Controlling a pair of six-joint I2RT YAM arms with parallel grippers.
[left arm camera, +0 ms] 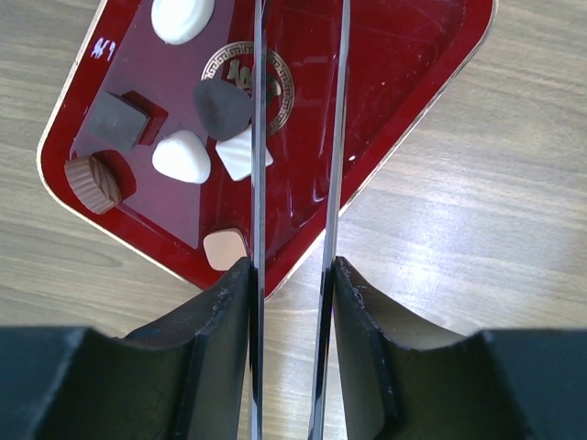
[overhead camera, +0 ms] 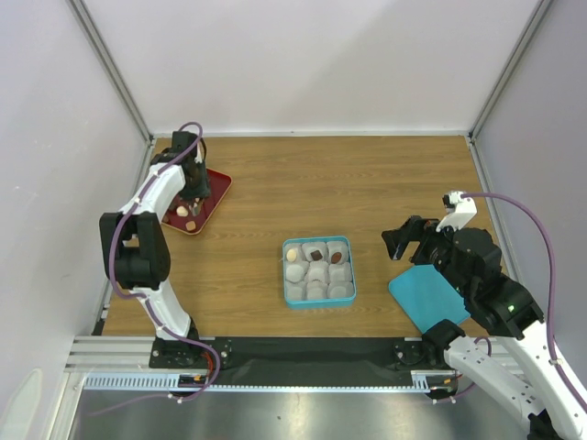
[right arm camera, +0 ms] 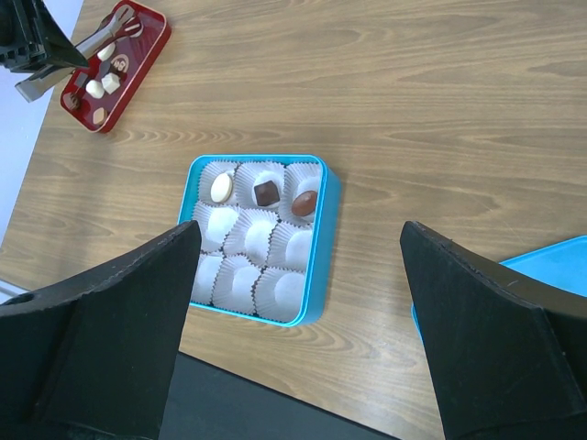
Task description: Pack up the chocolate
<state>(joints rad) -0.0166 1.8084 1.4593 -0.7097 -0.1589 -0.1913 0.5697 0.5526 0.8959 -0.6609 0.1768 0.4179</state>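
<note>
Several chocolates lie on the red tray (left arm camera: 404, 73): a dark teardrop (left arm camera: 220, 107), a dark square (left arm camera: 117, 121), white pieces (left arm camera: 181, 157), a brown round one (left arm camera: 92, 181) and a tan one (left arm camera: 223, 249). My left gripper (left arm camera: 292, 270) is shut on the thin metal tongs (left arm camera: 259, 137). The two blades stand apart over the tray, with nothing between them. In the top view this gripper (overhead camera: 194, 188) is above the tray (overhead camera: 218, 183). The blue box (right arm camera: 328, 229) of paper cups holds a cream (right arm camera: 221, 187), a dark square (right arm camera: 266, 192) and a brown chocolate (right arm camera: 305, 200) in its far row. My right gripper (overhead camera: 399, 243) is open and empty, right of the box (overhead camera: 351, 275).
The blue lid (overhead camera: 426, 298) lies flat at the near right, under my right arm, and shows in the right wrist view (right arm camera: 550, 261). White walls close in the left, back and right sides. A black strip runs along the near table edge (right arm camera: 275, 403).
</note>
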